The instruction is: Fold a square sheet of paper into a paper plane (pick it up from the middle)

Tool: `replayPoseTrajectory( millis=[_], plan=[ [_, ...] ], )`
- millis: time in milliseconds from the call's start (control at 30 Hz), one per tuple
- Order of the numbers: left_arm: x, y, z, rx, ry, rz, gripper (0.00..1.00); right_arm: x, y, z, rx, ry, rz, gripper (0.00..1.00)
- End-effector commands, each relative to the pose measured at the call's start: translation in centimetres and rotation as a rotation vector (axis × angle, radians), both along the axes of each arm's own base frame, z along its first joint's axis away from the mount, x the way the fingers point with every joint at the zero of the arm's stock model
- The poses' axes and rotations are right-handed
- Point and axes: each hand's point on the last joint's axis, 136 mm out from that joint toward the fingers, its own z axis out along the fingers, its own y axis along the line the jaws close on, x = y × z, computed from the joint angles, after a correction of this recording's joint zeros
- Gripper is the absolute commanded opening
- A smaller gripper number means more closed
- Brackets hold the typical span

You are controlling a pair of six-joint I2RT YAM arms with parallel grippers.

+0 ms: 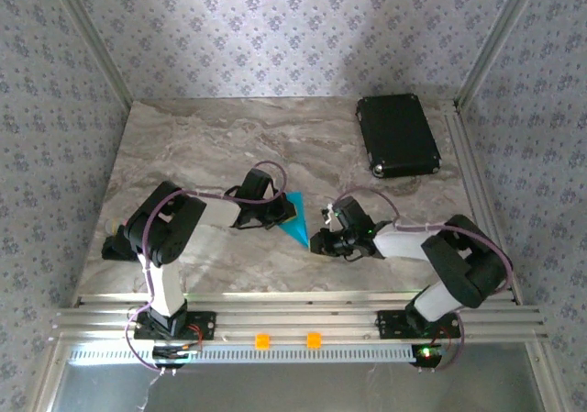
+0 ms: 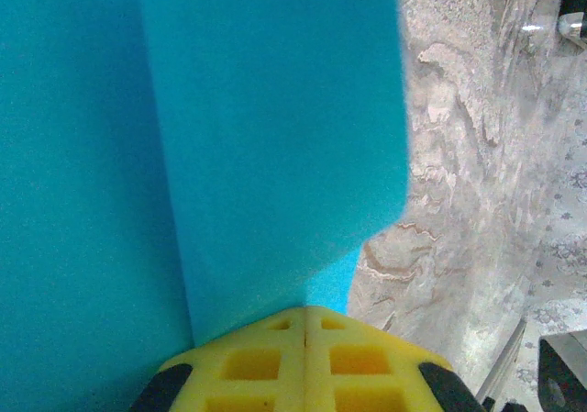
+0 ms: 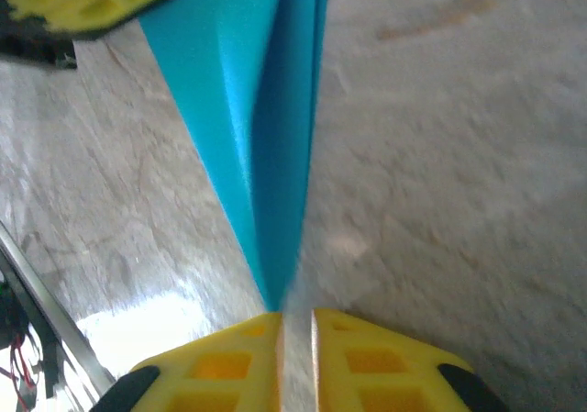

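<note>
Clerk: While the overhead view is being entered, item one: the paper plane (image 1: 295, 217), a cyan pointed wedge, is sitting at the middle of the table (image 1: 183, 146) between the two arms, its tip pointing toward the near edge. The left gripper (image 1: 280, 212) is meeting its wide end. The right gripper (image 1: 319, 240) is sitting just beside its tip. The black case (image 1: 397, 135) is lying well apart at the far right.

Checker: And the left wrist view?

Clerk: Item two: the left gripper (image 2: 305, 316) is showing yellow pads pressed together, pinching the paper plane (image 2: 275, 137). The paper is standing up off the table (image 2: 459, 201), with one lengthwise crease showing.

Checker: Right wrist?

Clerk: Item three: the right gripper (image 3: 295, 325) is showing its pads slightly parted, with table showing through the thin slit. The paper plane (image 3: 275, 155) is narrowing, several layers stacked, to a tip at the mouth of that slit. Whether it is touching cannot be told.

Checker: Progress entry?

Clerk: Judging by the layers, the folding is looking largely done: sheet lifted, nose formed, body doubled. Spreading the wings and a final set-down are seeming to be what is left.
</note>
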Motion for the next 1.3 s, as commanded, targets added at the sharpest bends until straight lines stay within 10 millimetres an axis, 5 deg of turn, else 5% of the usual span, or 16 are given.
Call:
replayPoseTrajectory(
  millis=[0,200,433,700,900,1267],
  plan=[
    [-2.1,2.2,-4.5,0.145,0.090,0.006,0.05,0.3,-1.4,0.7,-0.015,0.034,-0.045,0.21],
    [-2.1,2.2,-4.3,0.145,0.086,0.005,0.05,2.5,0.5,3.3,0.062,0.002,-0.005,0.20],
    [-2.1,2.1,-4.3,0.142,0.086,0.007,0.05,4.4,3.3,3.9,0.079,-0.005,0.027,0.05],
    [-1.9,1.9,-4.2,0.127,0.088,0.011,0.05,5.3,5.6,1.6,0.006,0.037,0.063,0.02],
    [-2.1,1.8,-4.3,0.128,0.090,0.007,0.05,5.4,5.4,0.3,-0.065,0.050,0.078,0.01],
    [-2.0,1.7,-4.3,0.126,0.091,0.006,0.05,2.3,4.0,-2.9,-0.069,0.134,0.077,0.01]
  ],
)
